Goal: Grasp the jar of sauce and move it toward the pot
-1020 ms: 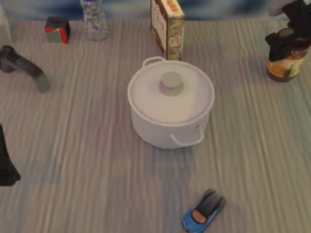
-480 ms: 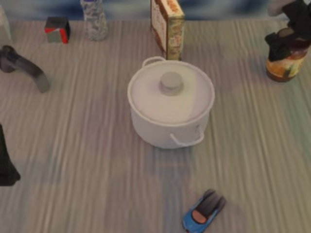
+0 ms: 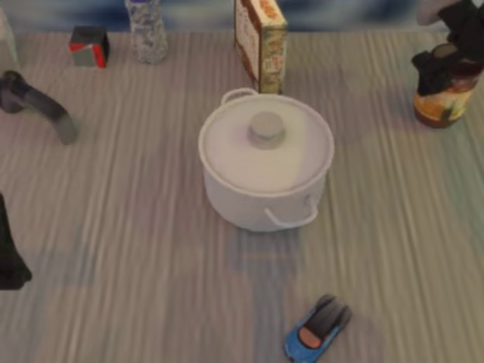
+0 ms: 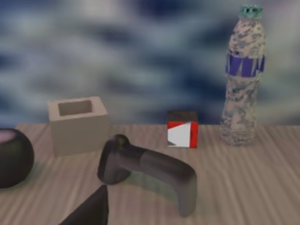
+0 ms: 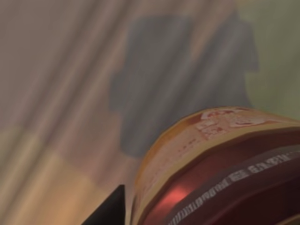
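Observation:
The jar of sauce [image 3: 445, 98], brown-lidded with a yellow-orange label, stands at the table's far right, well to the right of the pot. My right gripper [image 3: 448, 66] reaches down over its top. In the right wrist view the jar [image 5: 220, 173] fills the lower right of the frame, and one dark fingertip [image 5: 110, 211] lies against its label. The other finger is hidden. The large white pot [image 3: 265, 162], lid on, sits mid-table. My left gripper [image 3: 10, 257] is parked at the left edge, open and holding nothing, with one fingertip [image 4: 93, 208] showing in the left wrist view.
A cereal box [image 3: 261, 41] stands just behind the pot. A speckled bottle [image 3: 147, 30], a red-and-black cube [image 3: 89, 45] and a dark curved handle [image 3: 38, 106] sit at the back left. A blue toy car [image 3: 318, 336] lies near the front edge.

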Controlling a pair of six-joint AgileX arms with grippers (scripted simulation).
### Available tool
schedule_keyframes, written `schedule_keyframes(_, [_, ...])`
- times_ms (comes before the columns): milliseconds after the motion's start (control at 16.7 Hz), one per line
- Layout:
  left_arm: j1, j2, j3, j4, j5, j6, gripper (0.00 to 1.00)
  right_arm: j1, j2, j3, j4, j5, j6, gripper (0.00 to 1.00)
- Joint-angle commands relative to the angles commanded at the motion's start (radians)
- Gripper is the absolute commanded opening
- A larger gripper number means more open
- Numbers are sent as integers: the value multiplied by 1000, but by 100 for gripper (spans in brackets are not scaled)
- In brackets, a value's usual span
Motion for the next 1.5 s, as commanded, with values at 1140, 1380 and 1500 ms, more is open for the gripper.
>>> schedule_keyframes(1140, [0, 0, 0, 0, 0, 0, 100, 19, -534, -532, 0, -1, 18, 0])
schedule_keyframes(1380, [0, 0, 0, 0, 0, 0, 100, 83, -558, -609, 54, 44, 169, 0])
schedule_keyframes(1500, [0, 0, 0, 0, 0, 0, 100, 127, -578, -671, 95, 81, 302, 0])
